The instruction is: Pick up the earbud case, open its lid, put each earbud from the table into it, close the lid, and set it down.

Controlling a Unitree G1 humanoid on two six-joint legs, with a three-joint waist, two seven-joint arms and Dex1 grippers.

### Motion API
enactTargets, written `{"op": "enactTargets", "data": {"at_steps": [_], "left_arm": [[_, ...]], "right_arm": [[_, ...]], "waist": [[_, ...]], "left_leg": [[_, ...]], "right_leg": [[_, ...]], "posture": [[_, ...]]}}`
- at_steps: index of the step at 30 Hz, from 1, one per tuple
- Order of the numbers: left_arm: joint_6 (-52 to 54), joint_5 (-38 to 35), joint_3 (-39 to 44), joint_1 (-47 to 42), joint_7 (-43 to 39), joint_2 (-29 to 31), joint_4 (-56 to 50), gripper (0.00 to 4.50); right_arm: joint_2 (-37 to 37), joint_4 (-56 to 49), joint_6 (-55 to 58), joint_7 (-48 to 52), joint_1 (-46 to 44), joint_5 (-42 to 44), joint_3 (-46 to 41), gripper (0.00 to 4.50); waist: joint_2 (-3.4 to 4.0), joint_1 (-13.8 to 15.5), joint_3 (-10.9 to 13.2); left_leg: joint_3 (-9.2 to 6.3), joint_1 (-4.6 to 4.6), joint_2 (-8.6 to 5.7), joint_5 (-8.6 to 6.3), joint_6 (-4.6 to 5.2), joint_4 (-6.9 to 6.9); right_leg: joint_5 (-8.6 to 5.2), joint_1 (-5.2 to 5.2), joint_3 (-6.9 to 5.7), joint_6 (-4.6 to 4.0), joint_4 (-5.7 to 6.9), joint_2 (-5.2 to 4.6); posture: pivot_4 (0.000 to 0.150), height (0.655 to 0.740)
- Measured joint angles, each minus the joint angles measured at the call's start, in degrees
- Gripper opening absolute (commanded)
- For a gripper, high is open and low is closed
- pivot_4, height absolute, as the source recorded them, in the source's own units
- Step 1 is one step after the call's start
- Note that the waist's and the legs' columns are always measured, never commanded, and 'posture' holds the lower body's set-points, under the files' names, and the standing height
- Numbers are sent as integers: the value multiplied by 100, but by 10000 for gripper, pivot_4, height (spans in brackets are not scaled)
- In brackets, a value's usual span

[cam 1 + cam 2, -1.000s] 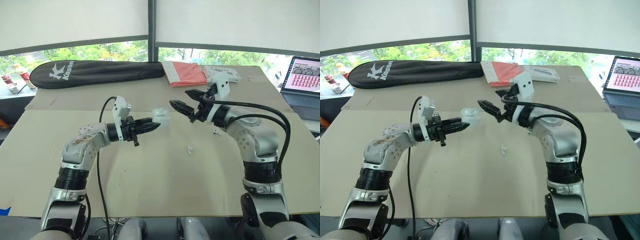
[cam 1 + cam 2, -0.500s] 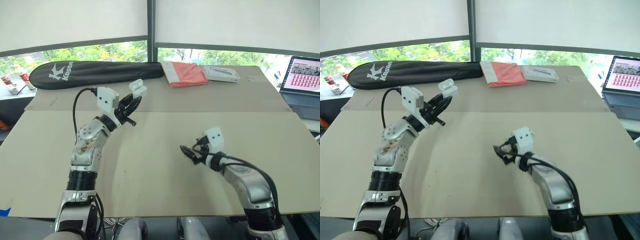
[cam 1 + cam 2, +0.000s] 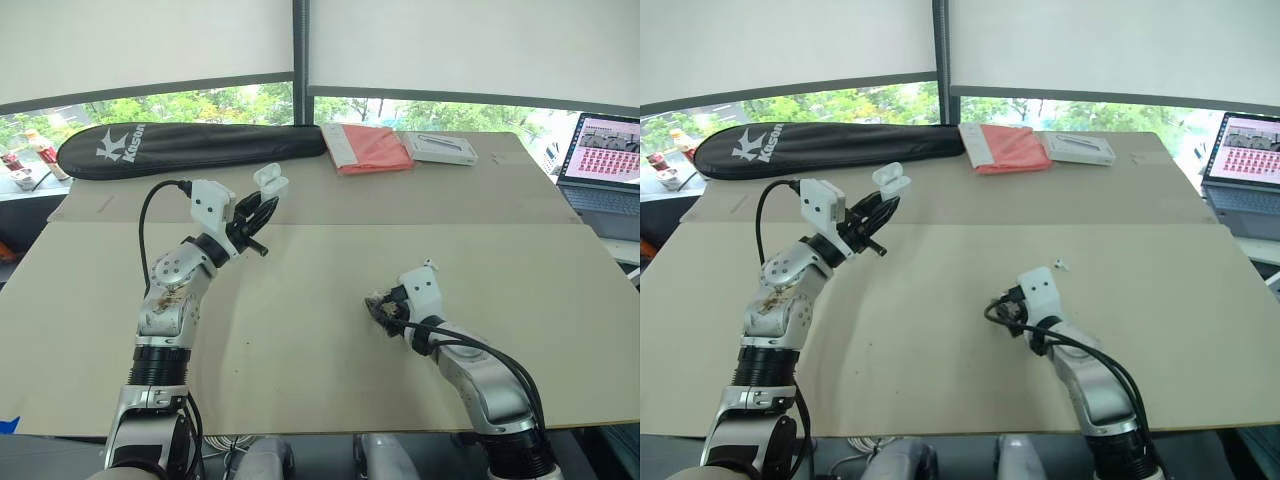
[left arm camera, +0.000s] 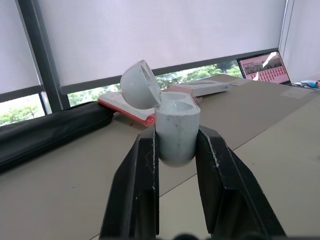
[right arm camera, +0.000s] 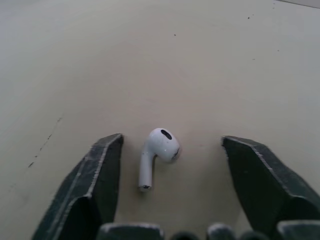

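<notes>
Above table point(image 3: 300, 340) | left pincer point(image 3: 262, 205) grips open-lidded earbud case point(image 4: 176, 134) | right pincer point(image 5: 171, 141) spread astride earbud point(image 5: 156, 150), seemingly untouched

Earbud point(image 5: 157, 150) on table point(image 3: 300, 330), between right end effector point(image 3: 381, 307) fingers point(image 5: 100, 170).

Bright daylight from windows point(image 3: 200, 105) behind — soft, faint shadows; table point(image 3: 300, 380) evenly lit

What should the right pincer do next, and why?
Probably close the right pincer on the earbud. It lies on the table between the open fingers, not yet gripped, while the left pincer holds the earbud case raised with its lid open, ready to receive it.
</notes>
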Motion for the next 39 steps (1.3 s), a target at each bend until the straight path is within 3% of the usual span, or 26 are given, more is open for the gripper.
{"op": "enactTargets", "data": {"at_steps": [6, 11, 14, 17, 19, 23, 26, 31, 39], "left_arm": [[-7, 80, -40, 0, 2, 0, 0, 5425], [-33, 99, -65, 0, 16, -13, 0, 5425], [-96, 107, -70, -7, 77, -35, 7, 5425], [-190, 114, -66, -25, 140, -58, 61, 5425], [-281, 142, -59, -25, 193, -66, 105, 5425], [-516, 270, -49, 58, 237, -29, 146, 5425], [-570, 321, -48, 184, 308, -46, 170, 5425], [-577, 324, -47, 402, 408, -67, 114, 5425], [-570, 345, -33, 735, 530, 3, -210, 5425]], "right_arm": [[22, -31, 166, 66, -111, -9, 123, 3389], [-64, -37, 274, 288, -195, 75, 166, 3325], [-579, -40, 287, 716, -227, 204, 132, 3325], [-1560, -35, 364, 1475, -276, 430, -27, 3325], [-2818, 167, 259, 2423, -283, 555, -131, 3325], [-4533, 1044, -518, 4029, -169, 430, -151, 3325], [-5166, 1934, -1474, 4935, -140, 154, -8, 3325], [-5324, 3475, -3344, 5779, -624, -488, 406, 3325], [-5215, 4979, -4712, 6249, -1358, -1145, 710, 3325]], "waist": [[0, -11, -1], [0, 0, -1], [-1, 28, 0], [-1, 99, 0], [2, 151, 1], [0, 144, 2], [-1, 110, 2], [-3, 87, 3], [-5, 158, 3]], "left_leg": [[0, 2, 1, 0, 0, -1], [0, 1, 0, 0, 0, 0], [-1, -1, -4, -1, 2, 1], [1, -1, -9, -5, 9, 7], [3, -2, -14, -10, 18, 14], [9, 2, -9, -10, 18, 8], [16, 8, -1, -10, 18, 7], [19, 70, 0, -11, 17, -4], [8, 77, -7, -29, 47, 10]], "right_leg": [[0, 0, 1, 0, 0, 1], [0, 0, 0, 0, 0, -1], [0, 5, -2, 0, -1, -4], [-1, 10, -4, 0, -4, -10], [-3, 15, -6, 3, -11, -17], [-3, 19, -6, 4, -26, -10], [-3, 20, -2, 4, -26, -3], [-11, 93, -4, 12, -47, -3], [-10, 132, -5, 14, -93, -32]], "posture": [[1500, 7400], [1500, 7400], [1500, 7400], [1500, 7400], [1500, 7400], [1500, 7400], [1500, 7400], [1500, 7400], [1500, 7400]]}}
